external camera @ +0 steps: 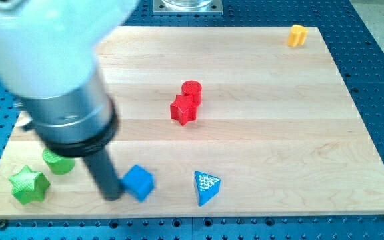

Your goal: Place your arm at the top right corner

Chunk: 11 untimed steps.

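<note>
My tip rests on the wooden board near its bottom-left area, touching or just beside the blue cube, which lies at 3 o'clock from it. There is no pincer on this arm: the end is a plain dark rod that holds nothing, so no opening state applies. The green star lies at 9 o'clock from the tip, and the green cylinder, partly hidden behind the arm housing, lies between 10 and 11 o'clock. The blue triangular block sits further along at 3 o'clock, past the cube. The target, the board's top right corner, lies well apart at roughly 2 o'clock, across the full diagonal; the yellow block stands just beside that corner. The governing relation: the straight line to the corner passes below and to the right of the red cylinder and red star, which touch each other at about 1 o'clock. Judgement: a direct path should clear both, but departure may nudge the blue cube.
</note>
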Motion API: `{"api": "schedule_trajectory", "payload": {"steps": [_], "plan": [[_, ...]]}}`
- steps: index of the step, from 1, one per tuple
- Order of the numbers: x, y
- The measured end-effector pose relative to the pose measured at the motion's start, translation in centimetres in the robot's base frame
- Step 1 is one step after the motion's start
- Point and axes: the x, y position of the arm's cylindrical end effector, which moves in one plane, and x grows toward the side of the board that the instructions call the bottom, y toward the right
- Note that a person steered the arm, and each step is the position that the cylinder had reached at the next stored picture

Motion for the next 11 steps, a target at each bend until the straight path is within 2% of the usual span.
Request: {"api": "schedule_trajectory", "payload": {"steps": [1,2,4,5,6,7,9,10,11], "plan": [[-1.2,3.9],[-1.3,4.0],[-7.9,7.9],[-9.2,8.6],[-8.7,11.8],[-9.9,19.6],[-21.2,40.3],[-28.7,43.9],[-35.1,43.6]]}}
